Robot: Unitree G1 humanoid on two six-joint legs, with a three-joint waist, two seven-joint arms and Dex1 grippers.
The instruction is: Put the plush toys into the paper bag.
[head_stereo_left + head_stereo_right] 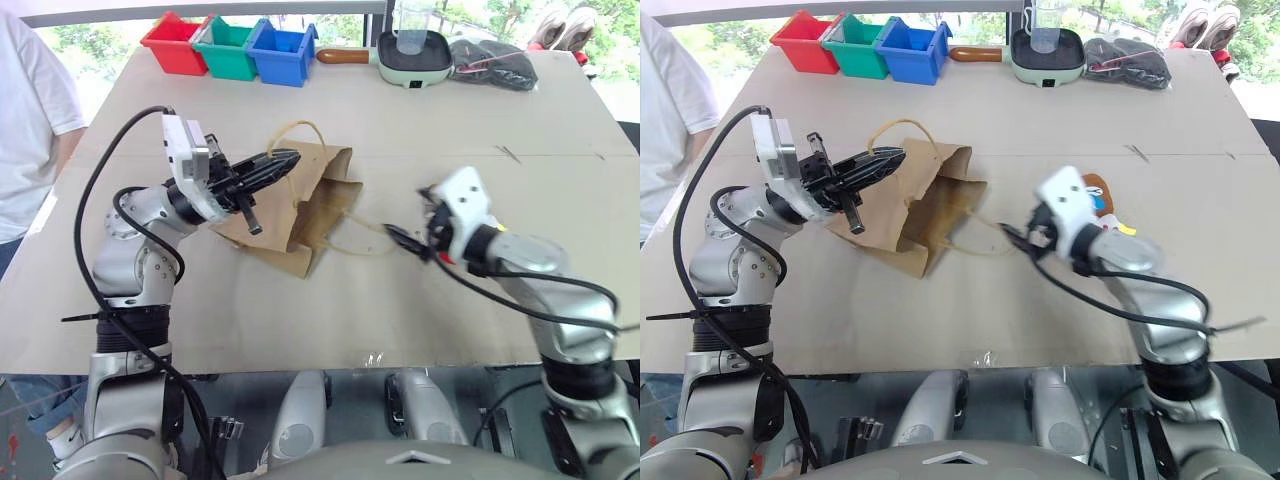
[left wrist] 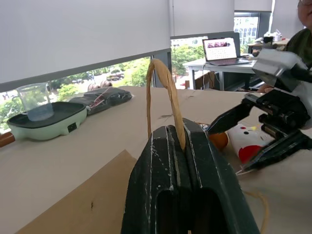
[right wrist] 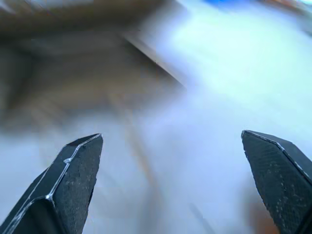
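Daylight is pouring in from the windows beyond the far edge of my table, keeping the head views bright and even, with only soft shadows lying under my arms and beside the bag. My right gripper is smearing slightly there. Through my right wrist camera everything past my fingers is streaking into a bluish blur. My left wrist view is staying sharp, windows glaring white.

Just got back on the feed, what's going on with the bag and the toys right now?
The left gripper is shut on a cord handle of the paper bag, which lies on its side on the table. The right gripper is open and empty, near the bag's mouth. The plush toys sit on the table beside the right arm, not in the bag.
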